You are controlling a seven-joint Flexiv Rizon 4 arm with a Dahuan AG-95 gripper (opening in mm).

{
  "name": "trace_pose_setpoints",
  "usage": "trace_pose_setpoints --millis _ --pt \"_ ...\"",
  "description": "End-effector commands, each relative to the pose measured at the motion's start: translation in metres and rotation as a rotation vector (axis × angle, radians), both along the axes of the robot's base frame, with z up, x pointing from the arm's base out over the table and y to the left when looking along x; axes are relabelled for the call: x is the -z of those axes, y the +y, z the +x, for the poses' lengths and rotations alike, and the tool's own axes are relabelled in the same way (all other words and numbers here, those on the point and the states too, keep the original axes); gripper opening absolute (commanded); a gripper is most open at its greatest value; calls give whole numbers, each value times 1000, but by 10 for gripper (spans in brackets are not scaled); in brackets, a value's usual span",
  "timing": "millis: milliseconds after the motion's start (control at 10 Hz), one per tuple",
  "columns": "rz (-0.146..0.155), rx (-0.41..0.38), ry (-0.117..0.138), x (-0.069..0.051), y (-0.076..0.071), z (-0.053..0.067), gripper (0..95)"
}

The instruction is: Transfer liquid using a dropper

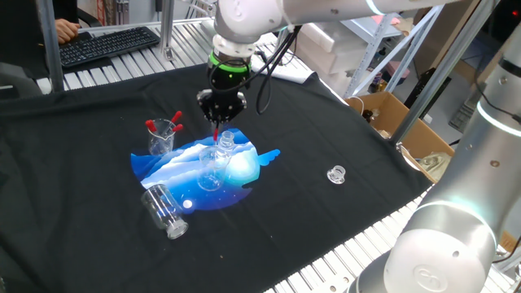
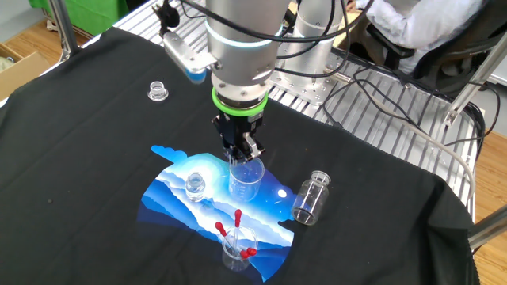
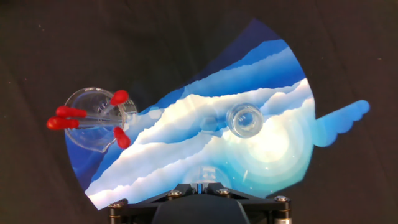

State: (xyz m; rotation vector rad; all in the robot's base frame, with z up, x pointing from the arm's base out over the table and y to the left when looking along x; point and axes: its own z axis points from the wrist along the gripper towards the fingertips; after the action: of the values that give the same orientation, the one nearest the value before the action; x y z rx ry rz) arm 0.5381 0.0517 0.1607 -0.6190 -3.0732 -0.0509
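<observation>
My gripper (image 1: 221,114) points straight down over a clear beaker (image 2: 246,179) on the blue-and-white mat (image 1: 175,163). It is shut on a dropper (image 1: 216,133), whose red bulb shows just below the fingers and whose clear tube reaches down toward the beaker. In the hand view the gripper (image 3: 200,183) sits at the bottom edge with its jaws together, the beaker's rim (image 3: 198,173) shows just ahead of it, and the held dropper is hidden. A small clear glass bottle (image 3: 244,119) stands open beside the beaker.
A second beaker (image 3: 93,119) holding several red-bulbed droppers stands at the mat's edge. A clear jar (image 2: 310,198) lies on its side on the black cloth. A small clear cap (image 1: 336,173) lies apart. A keyboard (image 1: 106,45) sits at the back.
</observation>
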Motion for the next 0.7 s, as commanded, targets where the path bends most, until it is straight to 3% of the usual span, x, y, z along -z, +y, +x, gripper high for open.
trace_pose_setpoints --millis 100,700 --pt "-13 9 -20 -10 0 3 0" --pt "-26 55 -33 -54 4 28 0"
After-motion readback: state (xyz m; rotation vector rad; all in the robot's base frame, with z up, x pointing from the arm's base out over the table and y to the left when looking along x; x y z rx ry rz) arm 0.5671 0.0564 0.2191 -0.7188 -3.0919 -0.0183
